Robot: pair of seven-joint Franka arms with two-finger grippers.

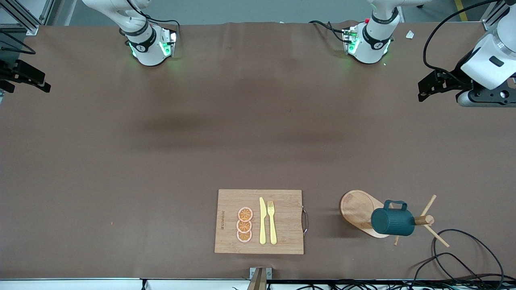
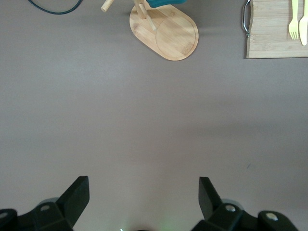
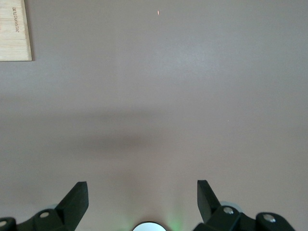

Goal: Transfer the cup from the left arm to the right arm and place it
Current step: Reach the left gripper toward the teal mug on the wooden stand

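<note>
The dark teal cup (image 1: 392,222) hangs on its side on a peg of the wooden peg rack (image 1: 356,208), near the front edge toward the left arm's end of the table. Only its edge shows in the left wrist view (image 2: 166,2), above the rack's oval base (image 2: 167,34). My left gripper (image 1: 428,86) is open and empty, up over the table's edge at the left arm's end, well apart from the cup; it also shows in its wrist view (image 2: 142,185). My right gripper (image 1: 38,80) is open and empty over the right arm's end of the table, and shows in its wrist view too (image 3: 142,187).
A bamboo cutting board (image 1: 229,201) with a metal handle lies near the front edge at mid-table. It carries three orange slices (image 1: 244,224), a yellow knife (image 1: 262,221) and a yellow fork (image 1: 272,222). A black cable (image 1: 463,257) loops beside the rack.
</note>
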